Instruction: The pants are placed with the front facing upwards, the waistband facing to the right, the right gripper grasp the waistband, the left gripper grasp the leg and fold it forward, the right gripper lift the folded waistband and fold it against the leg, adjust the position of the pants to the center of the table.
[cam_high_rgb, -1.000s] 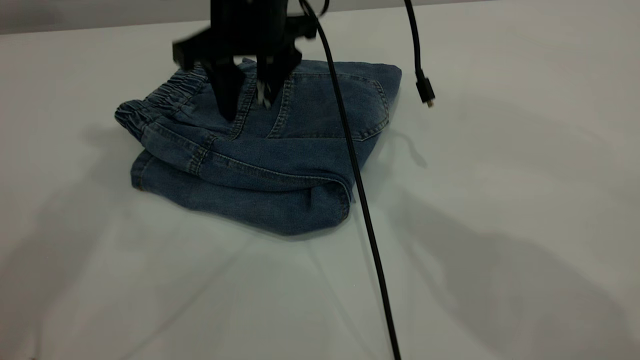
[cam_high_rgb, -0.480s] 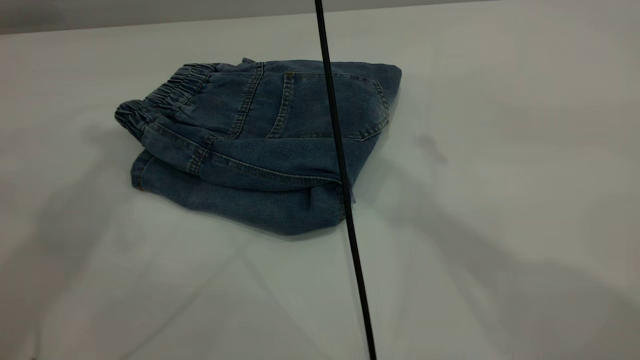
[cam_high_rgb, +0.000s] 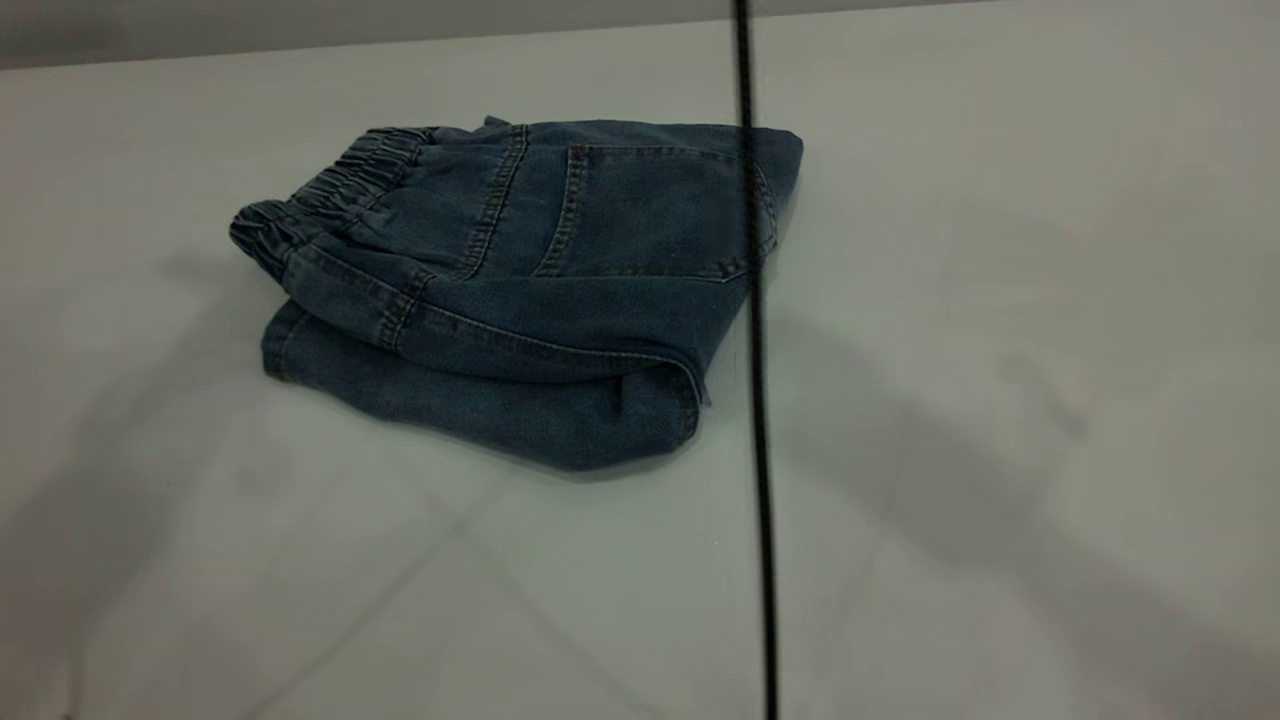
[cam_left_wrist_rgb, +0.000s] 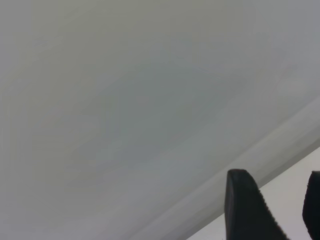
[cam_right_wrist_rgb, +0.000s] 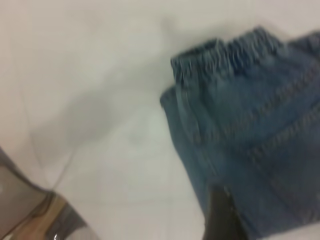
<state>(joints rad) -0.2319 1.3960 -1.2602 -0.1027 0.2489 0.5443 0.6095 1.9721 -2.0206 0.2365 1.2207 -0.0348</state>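
The short blue denim pants (cam_high_rgb: 520, 290) are already folded on the white-grey table (cam_high_rgb: 1000, 300); only centring seems left; the left gripper (cam_left_wrist_rgb: 272, 210) is spread, and the right gripper's state cannot be told.

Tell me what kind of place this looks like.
Probably a robot test bench rather than a home: a bare white table, folded denim pants alone on it, and a black cable hanging across the exterior view.
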